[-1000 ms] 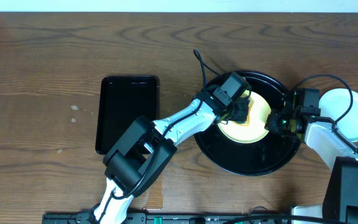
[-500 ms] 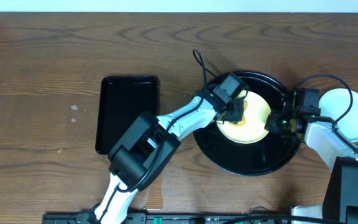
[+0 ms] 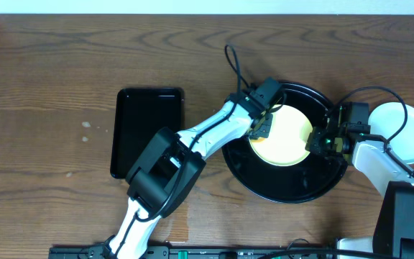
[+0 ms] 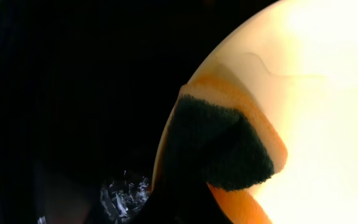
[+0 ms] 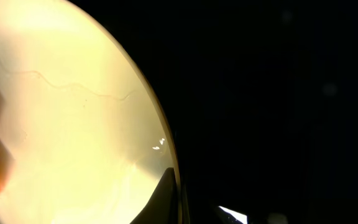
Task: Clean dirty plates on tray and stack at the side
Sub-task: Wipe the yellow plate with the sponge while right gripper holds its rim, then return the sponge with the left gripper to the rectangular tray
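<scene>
A pale yellow plate [image 3: 287, 137] lies in the round black tray [image 3: 286, 193]. My left gripper [image 3: 262, 127] is shut on a sponge [image 4: 219, 146] with a dark scrub face and an orange body. The sponge is pressed on the yellow plate [image 4: 316, 93] at its left rim. My right gripper [image 3: 315, 142] is shut on the plate's right rim. In the right wrist view one dark finger [image 5: 166, 190] lies over the plate's [image 5: 61, 124] edge. A thin wavy line shows on the bare part of the plate.
A pale round plate [image 3: 401, 131] sits on the table just right of the tray, beside the right arm. A smaller rectangular black tray [image 3: 148, 129] lies to the left of the round one. A black cable [image 3: 233, 68] loops above the left wrist.
The left gripper has slid the sponge leftward across the yellow plate, from near its middle to its left rim. The right gripper has stayed put on the right rim.
</scene>
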Action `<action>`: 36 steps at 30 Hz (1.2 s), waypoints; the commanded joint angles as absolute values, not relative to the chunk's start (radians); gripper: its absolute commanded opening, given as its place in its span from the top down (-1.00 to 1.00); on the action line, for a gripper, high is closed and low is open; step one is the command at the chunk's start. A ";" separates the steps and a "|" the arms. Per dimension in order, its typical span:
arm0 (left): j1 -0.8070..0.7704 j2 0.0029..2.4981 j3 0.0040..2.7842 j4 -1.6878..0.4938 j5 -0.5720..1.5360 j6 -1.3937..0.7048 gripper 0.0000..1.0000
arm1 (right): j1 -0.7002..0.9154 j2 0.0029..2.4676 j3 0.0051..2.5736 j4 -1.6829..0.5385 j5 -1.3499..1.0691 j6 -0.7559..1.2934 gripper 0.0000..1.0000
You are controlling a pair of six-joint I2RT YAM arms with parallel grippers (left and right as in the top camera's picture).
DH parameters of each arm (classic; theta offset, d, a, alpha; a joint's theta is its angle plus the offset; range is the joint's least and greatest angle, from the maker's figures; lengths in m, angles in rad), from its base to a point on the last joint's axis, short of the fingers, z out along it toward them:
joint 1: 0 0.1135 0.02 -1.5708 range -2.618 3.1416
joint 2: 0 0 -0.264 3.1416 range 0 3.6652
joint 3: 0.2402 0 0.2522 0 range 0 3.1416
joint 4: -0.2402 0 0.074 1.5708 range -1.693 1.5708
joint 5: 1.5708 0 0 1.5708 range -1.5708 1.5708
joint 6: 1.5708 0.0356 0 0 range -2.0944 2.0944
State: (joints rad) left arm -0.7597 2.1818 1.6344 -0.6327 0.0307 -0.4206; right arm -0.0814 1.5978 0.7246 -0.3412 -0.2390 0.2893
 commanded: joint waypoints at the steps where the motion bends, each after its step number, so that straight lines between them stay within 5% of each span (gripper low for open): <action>1: -0.724 2.214 1.728 -0.735 -0.170 -0.389 0.85 | -0.077 1.608 0.714 -0.359 -0.176 0.299 0.97; 21: -0.685 1.995 1.857 -0.965 -0.142 -0.477 0.85 | -0.076 1.525 0.739 -0.400 -0.176 0.206 0.98; 36: -0.253 1.761 1.734 -1.289 -0.047 -0.464 0.85 | 0.002 1.183 0.740 -0.452 -0.075 0.163 0.97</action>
State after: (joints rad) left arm -0.3218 1.7432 1.8050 -1.2816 -0.0864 -0.4911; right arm -0.0269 1.2282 0.7292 -0.4431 -0.1173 0.1772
